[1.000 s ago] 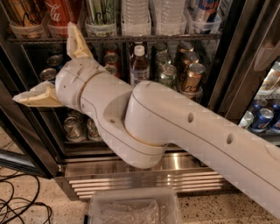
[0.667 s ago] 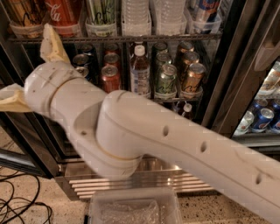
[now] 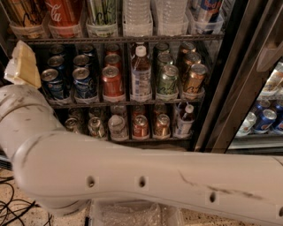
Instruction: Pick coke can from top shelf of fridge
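The gripper (image 3: 21, 64) sits at the upper left, seemingly just outside the fridge (image 3: 217, 110). Whether it is spread or closed cannot be told. The coke can (image 3: 64, 13) stands above it on the top shelf (image 3: 146, 39).

One tool (image 3: 21, 65) at left; one coke can (image 3: 66, 13)

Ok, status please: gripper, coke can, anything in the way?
Gripper far left, below the top shelf, before the blue cans. Coke can on top shelf, not gripped. Gold-brown can beside it, nearer the gripper.
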`<state>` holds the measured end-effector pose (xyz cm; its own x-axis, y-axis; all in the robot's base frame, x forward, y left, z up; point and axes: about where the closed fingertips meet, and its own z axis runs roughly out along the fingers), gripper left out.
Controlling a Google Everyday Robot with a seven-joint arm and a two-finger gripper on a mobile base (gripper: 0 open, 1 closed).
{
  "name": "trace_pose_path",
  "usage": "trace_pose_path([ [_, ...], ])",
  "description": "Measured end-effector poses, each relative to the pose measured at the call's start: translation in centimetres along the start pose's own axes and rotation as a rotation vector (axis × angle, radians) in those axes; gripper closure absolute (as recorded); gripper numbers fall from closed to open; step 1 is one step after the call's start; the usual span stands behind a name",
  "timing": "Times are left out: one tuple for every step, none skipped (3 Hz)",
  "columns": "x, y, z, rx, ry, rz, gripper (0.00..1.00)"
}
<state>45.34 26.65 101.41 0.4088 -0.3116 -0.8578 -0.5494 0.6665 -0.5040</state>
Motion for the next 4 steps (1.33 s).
trace_pose_path([
  [2.3,1.6,-0.4,0.084,0.117,-0.013,0.00],
  [5.8,0.5,-1.8,0.218,0.208,0.037,0.00],
  [6.3,-1.4,-2.4,0.301,0.228,0.053,0.00],
  [6.3,-1.4,-2.4,0.301,0.228,0.052,0.00],
])
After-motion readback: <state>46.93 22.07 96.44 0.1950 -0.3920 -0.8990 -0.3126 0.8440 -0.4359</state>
